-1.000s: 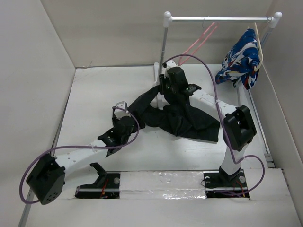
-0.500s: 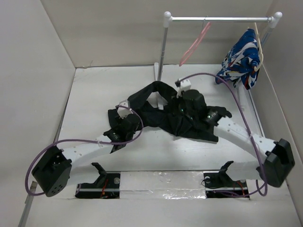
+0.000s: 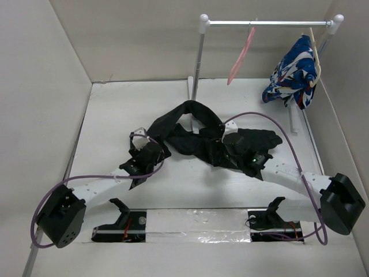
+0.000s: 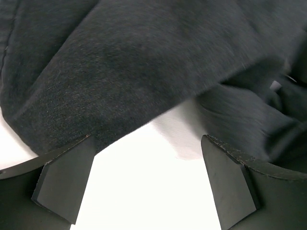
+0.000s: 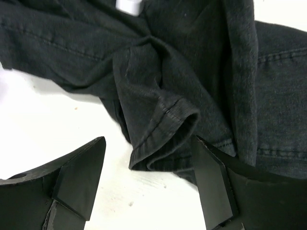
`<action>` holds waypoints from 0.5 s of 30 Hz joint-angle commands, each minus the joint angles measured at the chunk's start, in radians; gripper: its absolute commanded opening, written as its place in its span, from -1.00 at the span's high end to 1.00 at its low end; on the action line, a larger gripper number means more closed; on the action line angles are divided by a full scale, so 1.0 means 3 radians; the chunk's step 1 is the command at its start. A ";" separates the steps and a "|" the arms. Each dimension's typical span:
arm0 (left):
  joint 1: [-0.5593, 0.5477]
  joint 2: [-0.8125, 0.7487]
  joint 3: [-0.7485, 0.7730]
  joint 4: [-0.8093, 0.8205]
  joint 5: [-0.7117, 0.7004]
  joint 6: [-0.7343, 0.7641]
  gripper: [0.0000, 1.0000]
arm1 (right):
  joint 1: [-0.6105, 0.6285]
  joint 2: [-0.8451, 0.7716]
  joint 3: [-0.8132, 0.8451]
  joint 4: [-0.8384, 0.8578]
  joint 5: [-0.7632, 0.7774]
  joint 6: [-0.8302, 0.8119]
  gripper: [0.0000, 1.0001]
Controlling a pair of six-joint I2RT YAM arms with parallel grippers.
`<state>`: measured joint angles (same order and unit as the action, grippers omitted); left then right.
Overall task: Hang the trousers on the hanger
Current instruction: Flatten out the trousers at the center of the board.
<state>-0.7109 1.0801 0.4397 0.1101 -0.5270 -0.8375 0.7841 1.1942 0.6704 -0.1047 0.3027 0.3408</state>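
Blending into the black trousers (image 3: 199,147) from above, the right gripper (image 5: 148,167) hovers open and empty over their folded hem, the left gripper (image 4: 146,177) likewise spread at another edge.

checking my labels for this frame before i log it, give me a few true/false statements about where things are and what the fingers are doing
1. The trousers lie crumpled on the table. True.
2. The hanger lies on the table next to them. False: it hangs from the rail.
3. The left gripper and the right gripper both have their fingers open. True.
4. The patterned garment hangs at the left end of the rail. False: it hangs at the right end.
5. A trouser leg is draped over the hanger. False: the hanger is bare.
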 commanded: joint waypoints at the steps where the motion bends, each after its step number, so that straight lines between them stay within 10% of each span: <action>1: 0.0206 0.0106 -0.0064 0.0164 0.0053 -0.0005 -0.80 | -0.0057 0.0129 0.0163 0.0262 0.0126 0.0065 -0.55; 6: 0.0528 0.0351 -0.0014 0.0435 0.0095 0.0117 -0.16 | -0.0139 0.0411 0.0266 0.0414 0.0152 0.0071 -0.33; 8: 0.0712 0.0428 0.0037 0.0543 0.0141 0.0123 0.34 | -0.0078 0.0478 0.0281 0.0472 0.0142 0.0060 0.61; 10: 0.0891 0.0490 0.0186 0.0553 0.0182 0.0123 0.87 | 0.0100 0.0453 0.0271 0.0518 0.0136 0.0040 0.95; 15: 0.1229 0.0607 0.0583 0.0732 0.0386 0.0148 1.00 | 0.0913 0.0299 0.0306 0.0580 -0.0114 -0.0032 1.00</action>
<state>-0.3859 1.2507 0.5056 0.2359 -0.4507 -0.8089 0.9237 1.3224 0.7124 -0.0093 0.3191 0.3462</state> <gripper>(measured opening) 0.003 0.024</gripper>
